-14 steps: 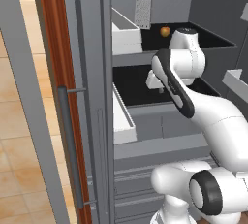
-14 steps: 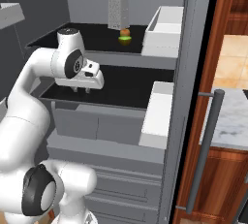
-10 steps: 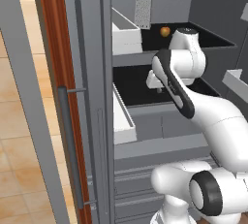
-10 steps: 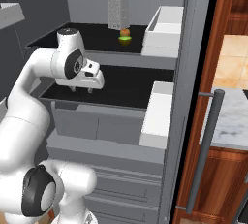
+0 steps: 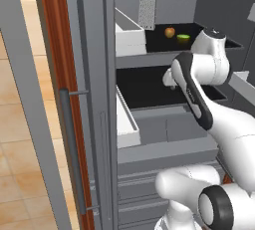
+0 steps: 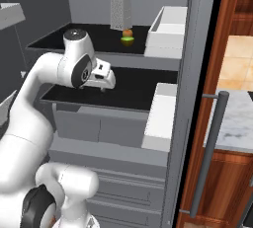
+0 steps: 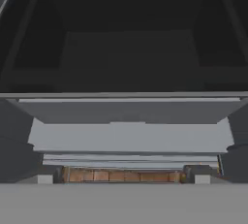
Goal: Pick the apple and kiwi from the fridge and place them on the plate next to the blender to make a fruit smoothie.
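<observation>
**Orange-yellow apple, green kiwi: upper fridge shelf**

Orange-yellow apple (image 5: pixel 170 32) and green kiwi (image 5: pixel 183 38) sit just beside each other on the black upper shelf (image 5: pixel 199 45) of the fridge (image 6: pixel 185 98), the kiwi at the apple's 4 o'clock, near a metal grater (image 5: pixel 147 12). Likely light, firm, smooth, prone to rolling; best pinched across the widest part. Gripper (image 6: pixel 105 85) hovers over the lower shelf (image 6: pixel 123 94); finger spacing cannot be told. White door bins (image 5: pixel 128 37) crowd the approach.

fridge (image 5: pixel 94 50) grey, shelves (image 6: pixel 123 89) black, door bins (image 6: pixel 170 32) white, bar handle (image 6: pixel 207 148) grey; apple (image 5: pixel 170 32) orange-yellow, kiwi (image 5: pixel 183 38) green; grater (image 6: pixel 120 10) silver-grey, speckled with holes; arm (image 6: pixel 54 74) white with dark joints; wood panel (image 5: pixel 57 50) reddish-brown; floor (image 5: pixel 15 149) tan tile
</observation>
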